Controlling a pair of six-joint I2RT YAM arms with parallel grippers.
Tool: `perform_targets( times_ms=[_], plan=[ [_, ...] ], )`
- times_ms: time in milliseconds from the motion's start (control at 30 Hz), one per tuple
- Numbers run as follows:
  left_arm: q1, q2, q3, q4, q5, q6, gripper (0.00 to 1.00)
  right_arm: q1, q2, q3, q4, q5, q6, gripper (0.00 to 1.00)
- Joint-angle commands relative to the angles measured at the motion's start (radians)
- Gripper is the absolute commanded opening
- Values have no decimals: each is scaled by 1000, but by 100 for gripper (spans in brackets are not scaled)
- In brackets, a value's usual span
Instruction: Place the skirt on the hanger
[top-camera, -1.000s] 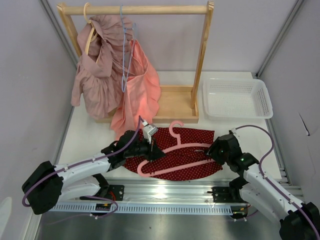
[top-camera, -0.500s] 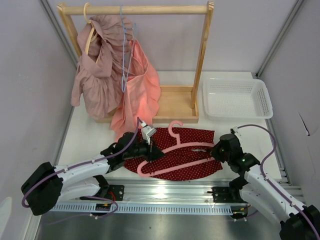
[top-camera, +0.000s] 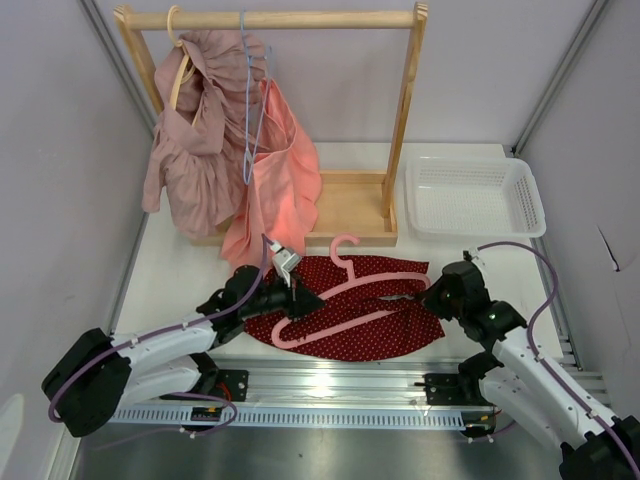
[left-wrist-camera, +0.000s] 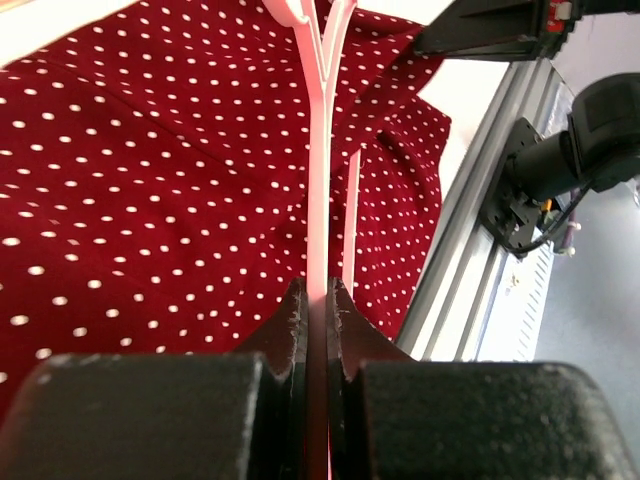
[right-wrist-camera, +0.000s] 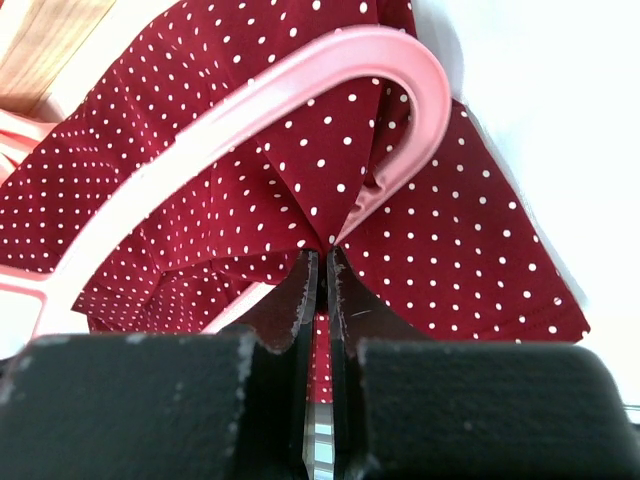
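Top: skirt (top-camera: 385, 335), dark red cloth w/ small white dots, fan-shaped, lies on bench (top-camera: 180, 270) front-centre. Thin pink plastic hanger (top-camera: 352, 283) lies on it. White lattice basket (top-camera: 475, 232) at right rear.
L wrist: left gripper (left-wrist-camera: 317, 300) jaws pinched tight on hanger's slim bar.
R wrist: right gripper (right-wrist-camera: 320, 265) jaws narrow, nipping a skirt fold just under hanger's curved end.

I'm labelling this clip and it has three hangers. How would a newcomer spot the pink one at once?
Find the wooden clothes rack at the back of the table, then come forward to the dark red dotted skirt spread at the front. The pink hanger lies across it. The blue hanger and the wooden hanger hang on the rack's rail; this one alone is down low.
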Motion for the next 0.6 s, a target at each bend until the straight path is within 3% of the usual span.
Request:
perform_targets(
  times_ms=[0,567],
  plan=[
    [29,14,-14,92,22,20,0,2,-15,48,-23,21,-16,0],
    [92,168,-77,362,25,13,0,-24,-21,120,-88,-2,-47,0]
  ],
)
